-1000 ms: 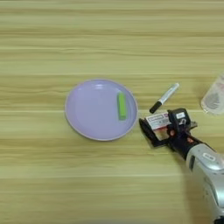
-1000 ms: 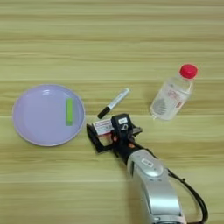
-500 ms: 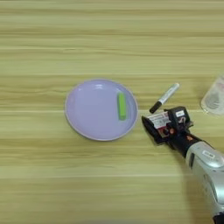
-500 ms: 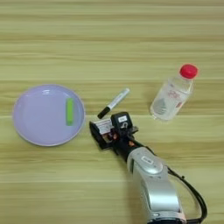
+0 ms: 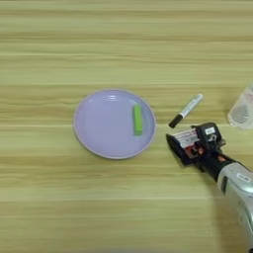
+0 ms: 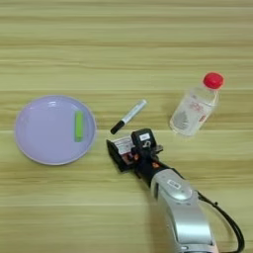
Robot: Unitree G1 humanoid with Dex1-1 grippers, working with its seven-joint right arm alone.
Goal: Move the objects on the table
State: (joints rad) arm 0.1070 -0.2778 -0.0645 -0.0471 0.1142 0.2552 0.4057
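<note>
Light wooden table (image 6: 123, 44). Right gripper (image 6: 129, 149) clamped on the small red-and-white flat box (image 6: 122, 146), just right of the lavender plate (image 6: 42, 143) holding the green bar (image 6: 78, 126); marker (image 6: 128, 116) just beyond it.

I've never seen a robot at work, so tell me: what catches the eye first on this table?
First, the silver arm reaching in from the bottom right, its black pincer at a small red-and-white flat box near the table's middle. To the left, a round lavender plate holds a small green bar. A white marker with black cap lies just above the box, and a clear bottle with a red cap lies to the right.
</note>
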